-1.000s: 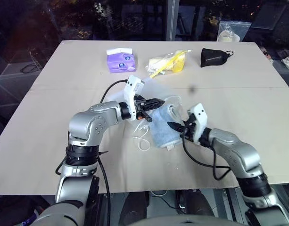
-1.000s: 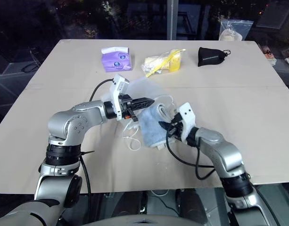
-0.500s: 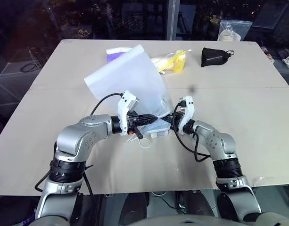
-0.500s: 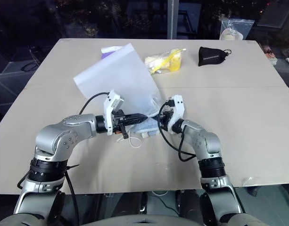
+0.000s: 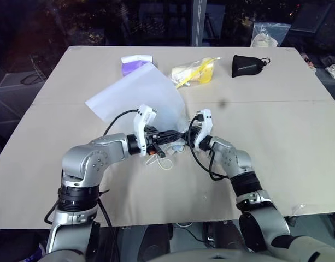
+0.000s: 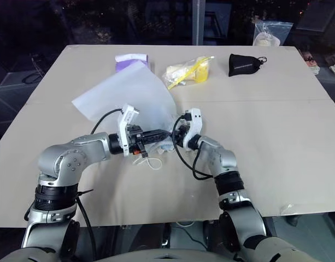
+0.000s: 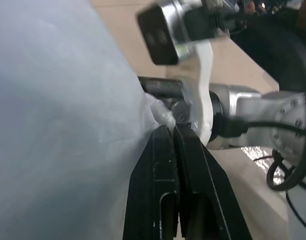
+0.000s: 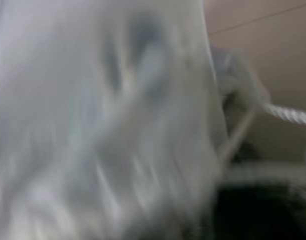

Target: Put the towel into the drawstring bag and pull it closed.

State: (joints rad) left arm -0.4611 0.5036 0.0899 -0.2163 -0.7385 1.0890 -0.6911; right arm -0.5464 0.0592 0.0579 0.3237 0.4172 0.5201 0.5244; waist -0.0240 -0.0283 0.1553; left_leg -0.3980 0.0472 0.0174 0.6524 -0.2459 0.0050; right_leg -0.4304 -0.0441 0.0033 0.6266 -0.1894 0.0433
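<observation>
Left tool (image 5: pixel 175 136) clamped the drawstring bag (image 5: pixel 135 97) mouth; right tool (image 5: pixel 189 135) state unclear; towel seemingly inside, cords undrawn.

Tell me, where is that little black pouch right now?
The black pouch lies at the far edge of the table, on the robot's right, just right of the clear bag with yellow contents and away from both arms.

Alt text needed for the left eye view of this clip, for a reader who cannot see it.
Two robot arms meet at the mouth of a white drawstring bag lying on a tan table; the left gripper is shut on the bag's edge and the right gripper faces it. Along the far edge sit a purple tissue pack, a clear bag with yellow contents and a black pouch.
</observation>
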